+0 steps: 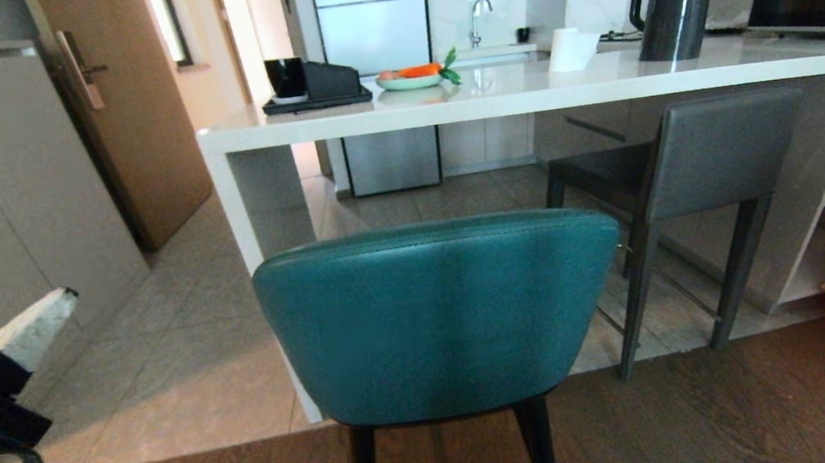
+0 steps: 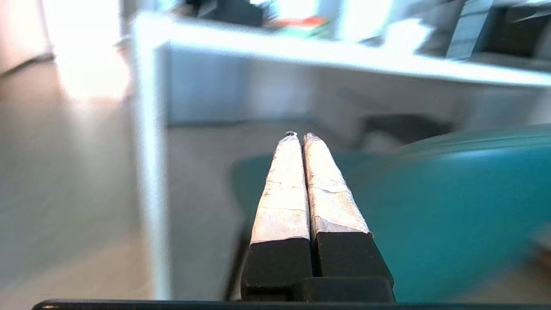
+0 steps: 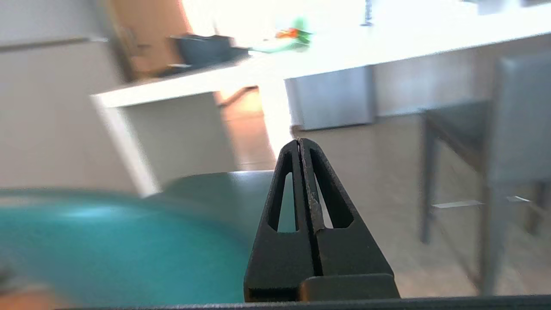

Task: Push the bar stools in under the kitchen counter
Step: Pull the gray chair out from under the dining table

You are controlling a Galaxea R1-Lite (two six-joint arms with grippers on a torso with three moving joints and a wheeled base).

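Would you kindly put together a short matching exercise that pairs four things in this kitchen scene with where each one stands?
Things:
1. teal bar stool
2. dark grey bar stool
3. black kettle
4. left end effector

Places:
A. on the kitchen counter, right of the paper roll
B. seat partly under the counter, back sticking out
C. at the left edge of the head view, off the teal stool's left side
D. nearest the camera, out in front of the counter's left end

Pairs: 1-D, 2-B, 3-A, 4-C
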